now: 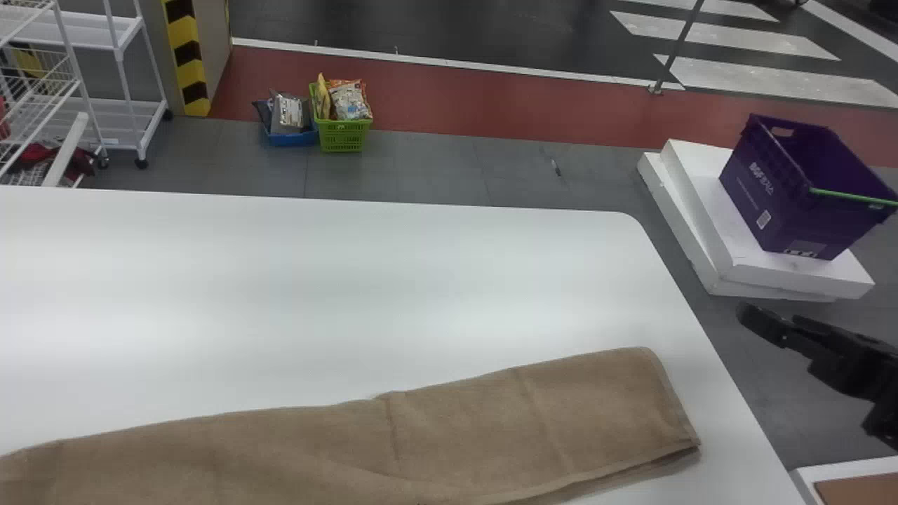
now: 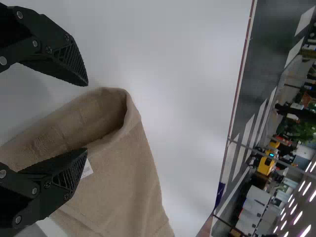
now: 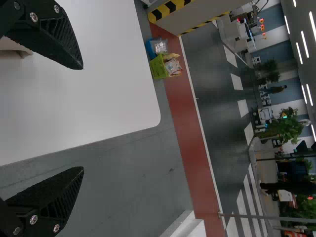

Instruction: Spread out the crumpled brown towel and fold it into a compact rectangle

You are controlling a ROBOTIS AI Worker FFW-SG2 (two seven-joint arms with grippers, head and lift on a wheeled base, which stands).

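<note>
My right gripper (image 1: 777, 325) hangs off the table's right side in the head view; in its wrist view the gripper (image 3: 83, 118) is open with nothing between its fingers. The brown towel (image 1: 449, 435) lies as a long, layered strip along the table's near part, slightly wrinkled, its right end close to the table's right edge. In the left wrist view, my left gripper (image 2: 87, 117) stands open at one end of the towel (image 2: 131, 173), where the cloth bends into a rounded, gaping fold. A white label shows beside one finger. A bit of towel (image 3: 14, 47) appears behind a right finger.
The white table (image 1: 316, 294) stretches beyond the towel. Past its right edge, a purple crate (image 1: 793, 196) rests on white blocks (image 1: 786, 277). Green (image 1: 344, 135) and blue (image 1: 291, 137) baskets stand on the floor behind, with white racks (image 1: 123, 112) at the back left.
</note>
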